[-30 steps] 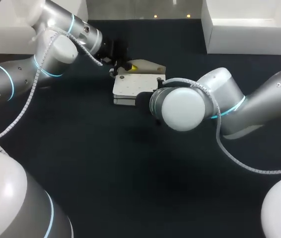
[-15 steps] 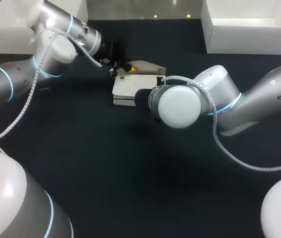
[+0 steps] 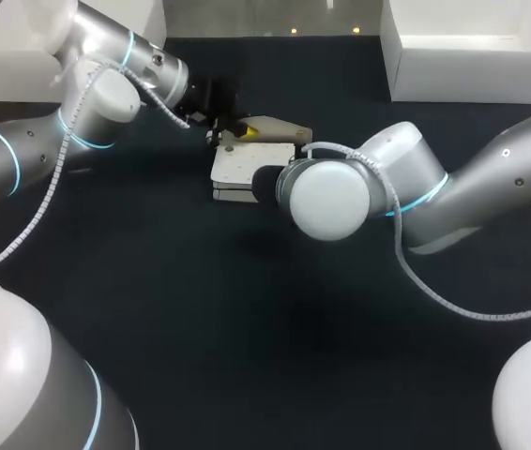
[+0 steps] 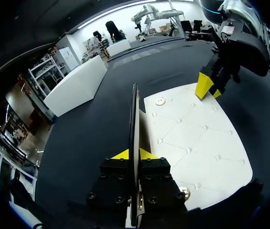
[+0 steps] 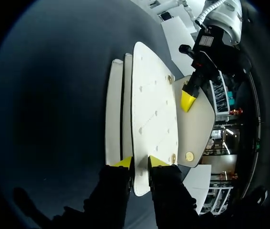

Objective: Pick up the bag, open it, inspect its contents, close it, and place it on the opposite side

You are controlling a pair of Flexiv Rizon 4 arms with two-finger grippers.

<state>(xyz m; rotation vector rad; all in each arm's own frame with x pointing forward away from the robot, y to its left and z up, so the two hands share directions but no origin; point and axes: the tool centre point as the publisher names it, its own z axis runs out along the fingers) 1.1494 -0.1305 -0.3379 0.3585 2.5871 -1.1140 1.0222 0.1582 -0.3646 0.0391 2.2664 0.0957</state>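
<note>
Nearest us is the dark table (image 3: 247, 337), with our two arms coming in over it from either side.

The right arm (image 3: 491, 187) reaches toward the middle. From above, its round white wrist joint covers its own fingers. In its wrist view the right gripper (image 5: 140, 162) is closing on the bag (image 3: 239, 169). One yellow tip sits at each face of the top quilted panel at its near edge, and both are still closing on it. Further white layers of the bag show edge-on just beside this gripper.

The bag lies on the table about mid-width, in the far half, just beyond the right wrist. Its body is white and dotted with small studs.

The flap (image 5: 198, 125) stands lifted off the body on the far side. Its tan inner face shows, with one round snap.

The left arm (image 3: 22, 155) enters from the far left. The left gripper (image 4: 137, 153) is closed narrow on the flap. In its wrist view the flap runs edge-on as a thin line straight out between the two yellow tips, both pressed against it. The quilted panel lies just beside this gripper, and the right gripper's yellow tip is at the panel's opposite edge.

Farthest off are a white box at the left corner (image 3: 22, 70) and a second white box at the right corner (image 3: 472, 56).
</note>
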